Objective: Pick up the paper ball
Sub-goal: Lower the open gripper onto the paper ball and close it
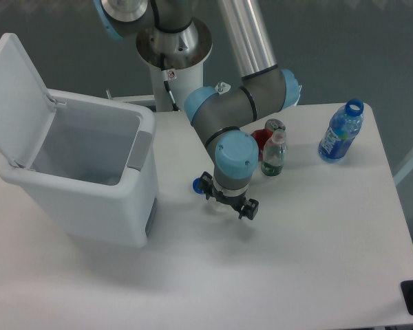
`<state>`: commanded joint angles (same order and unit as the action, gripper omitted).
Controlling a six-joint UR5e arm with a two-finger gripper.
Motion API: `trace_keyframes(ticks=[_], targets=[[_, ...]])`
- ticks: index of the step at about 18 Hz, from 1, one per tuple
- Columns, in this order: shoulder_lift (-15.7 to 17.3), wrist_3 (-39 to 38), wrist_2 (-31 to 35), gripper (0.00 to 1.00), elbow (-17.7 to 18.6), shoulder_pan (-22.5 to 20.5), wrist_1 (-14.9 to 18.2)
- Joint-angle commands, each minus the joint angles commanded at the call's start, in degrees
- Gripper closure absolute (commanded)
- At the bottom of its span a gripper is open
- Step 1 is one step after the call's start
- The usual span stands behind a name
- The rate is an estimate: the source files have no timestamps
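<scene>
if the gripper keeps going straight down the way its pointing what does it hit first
Most likely the paper ball, only a sliver of which shows under the gripper. The wrist hides the fingertips, so contact can't be confirmed; below it lies the table.

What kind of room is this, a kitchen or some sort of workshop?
Probably a robotics lab: a robot arm is mounted at a plain white table set with an open white bin and a blue bottle.

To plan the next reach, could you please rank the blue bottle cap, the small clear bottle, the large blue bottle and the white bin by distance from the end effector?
From the end effector:
1. Blue bottle cap, just to its left.
2. Small clear bottle, behind and right.
3. White bin, to the left.
4. Large blue bottle, at the far right.
</scene>
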<state>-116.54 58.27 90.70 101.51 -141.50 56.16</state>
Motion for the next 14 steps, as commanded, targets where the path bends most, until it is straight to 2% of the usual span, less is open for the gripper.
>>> trace_keyframes(ticks=[1,4,5,7,12,14], targets=[[0.1,0.0,0.0,0.12,0.0,0.0,0.0],[0.2,0.1,0.1,0.38,0.0,0.0,0.1],[0.2,0.1,0.1,0.52,0.0,0.0,0.1],[0.2,0.1,0.3,0.73,-0.1,0.0,0.2],[0.4,0.1,0.4,0.98,-0.1,-0.1,0.4],[0.4,0.1,0.4,1.00,-0.1,-0.1,0.4]])
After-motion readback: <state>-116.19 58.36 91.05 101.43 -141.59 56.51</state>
